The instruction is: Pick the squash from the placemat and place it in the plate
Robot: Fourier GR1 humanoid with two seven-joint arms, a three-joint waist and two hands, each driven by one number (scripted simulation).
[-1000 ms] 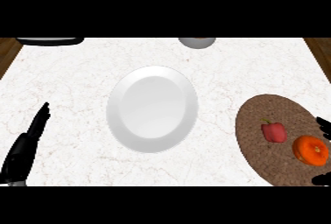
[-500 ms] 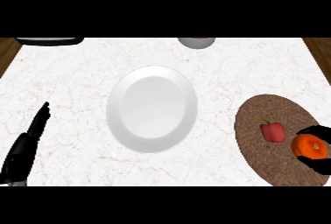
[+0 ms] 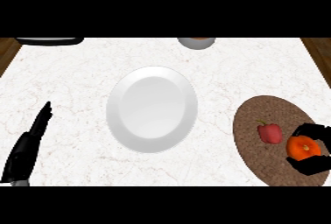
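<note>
In the head view I see the plate (image 3: 152, 109) bare, left of the mat (image 3: 275, 142). On the mat lie a red pepper (image 3: 270, 133) and the squash (image 3: 304, 147), with my right hand (image 3: 315, 164) curled around the squash. My left hand (image 3: 29, 146) rests far left of the plate, fingers straight and together.

No legible text, labels, brand marks, numbers or signs anywhere in the head view. Checked surfaces: white plate (image 3: 152, 109), plain; brown placemat (image 3: 258, 153), woven texture only; marbled bench (image 3: 77, 65), veining only, no markings.
</note>
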